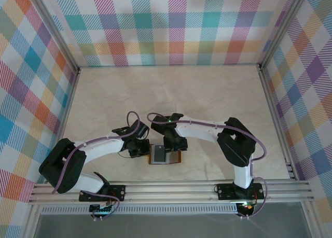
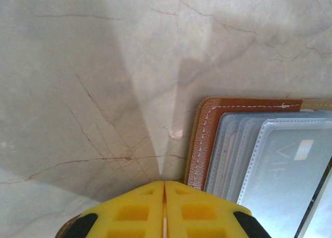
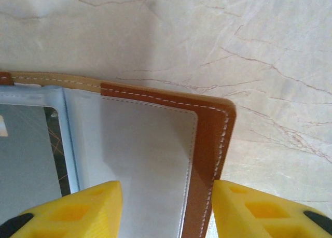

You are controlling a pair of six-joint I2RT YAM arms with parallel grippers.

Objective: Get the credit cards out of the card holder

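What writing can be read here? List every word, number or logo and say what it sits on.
"VIP": faint and sideways, on the grey card inside the clear pocket of the brown wallet.
The small pale patch on that card: nothing readable.
Top view: the wallet is too small to read anything.

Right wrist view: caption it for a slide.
Open right gripper straddling the leather edge of the opened card holder.
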